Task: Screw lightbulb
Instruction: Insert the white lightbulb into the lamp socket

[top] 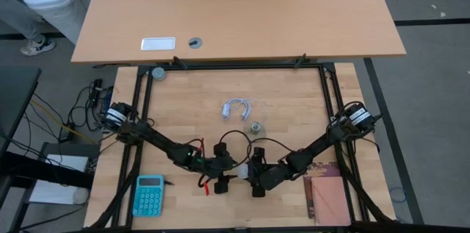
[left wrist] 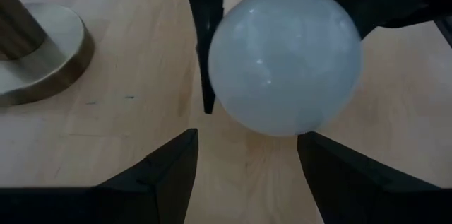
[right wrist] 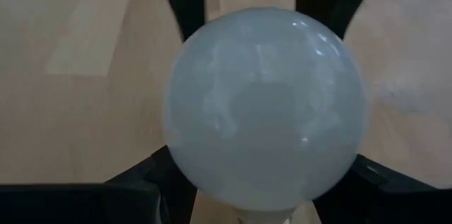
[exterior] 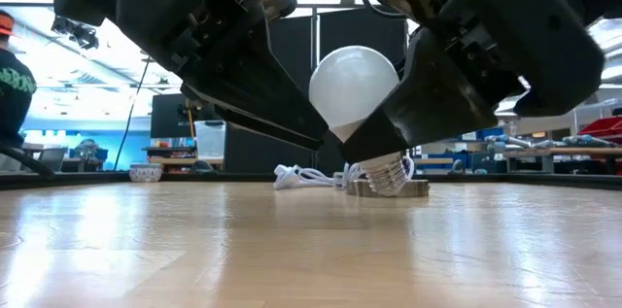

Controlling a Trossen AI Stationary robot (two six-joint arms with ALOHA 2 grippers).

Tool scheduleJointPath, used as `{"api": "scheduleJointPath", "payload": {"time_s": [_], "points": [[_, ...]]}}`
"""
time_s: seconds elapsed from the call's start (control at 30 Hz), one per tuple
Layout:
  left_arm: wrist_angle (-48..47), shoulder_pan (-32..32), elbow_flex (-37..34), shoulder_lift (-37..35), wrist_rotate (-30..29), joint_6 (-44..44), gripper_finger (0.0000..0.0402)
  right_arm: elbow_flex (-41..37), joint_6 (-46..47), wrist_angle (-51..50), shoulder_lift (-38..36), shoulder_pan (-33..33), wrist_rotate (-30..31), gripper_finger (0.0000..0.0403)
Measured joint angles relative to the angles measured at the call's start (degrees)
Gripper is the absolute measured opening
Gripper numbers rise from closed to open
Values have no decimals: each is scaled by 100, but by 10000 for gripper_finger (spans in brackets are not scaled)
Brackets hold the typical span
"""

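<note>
While both arms meet low over the desk's (top: 294, 108) near edge, the bulb (exterior: 352, 85) hangs in the air between them — globe tilted up and to the left in the low view, screw base down. The right tool (right wrist: 258, 213) is clenched on the bulb near its neck, fingers (exterior: 374, 138) on its lower part. The left tool (left wrist: 247, 171) faces the globe, its fingers (left wrist: 166, 174) spread either side — released, not pinching. Beyond lie the socket (top: 255, 127) and cable (top: 237, 106).
</note>
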Motion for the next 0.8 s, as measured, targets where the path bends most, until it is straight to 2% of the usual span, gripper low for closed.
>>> {"api": "scheduleJointPath", "payload": {"time_s": [0.33, 0.8], "points": [[-130, 24, 0, 0, -127, -1, 248, 0, -339, -590, -312, -214, 68, 228], [-322, 222, 0, 0, -263, -104, 248, -2, -930, -741, -698, -681, 64, 228]]}}
